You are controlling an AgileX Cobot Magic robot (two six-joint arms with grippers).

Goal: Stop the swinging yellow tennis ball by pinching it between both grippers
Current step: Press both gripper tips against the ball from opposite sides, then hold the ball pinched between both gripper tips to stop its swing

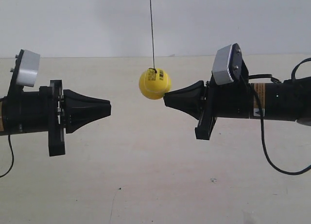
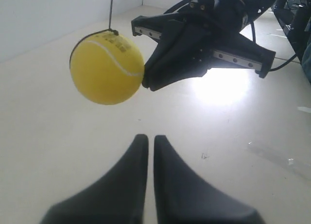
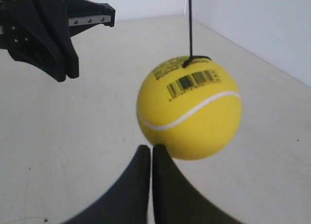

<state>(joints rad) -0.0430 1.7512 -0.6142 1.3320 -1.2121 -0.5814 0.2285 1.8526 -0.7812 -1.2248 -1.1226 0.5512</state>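
The yellow tennis ball hangs on a thin dark string between the two arms, with a barcode sticker on top. My right gripper is the one at the exterior view's right. It is shut, and its tip touches the ball's lower side. In the right wrist view the ball sits right at the gripper tip. My left gripper is shut on nothing and stands a ball's width short of the ball. In the left wrist view the ball hangs ahead of the gripper, off its axis.
A pale tabletop lies below both arms, with a white wall behind it. A black cable loops down from the arm at the exterior view's right. Another cable droops from the arm at the left.
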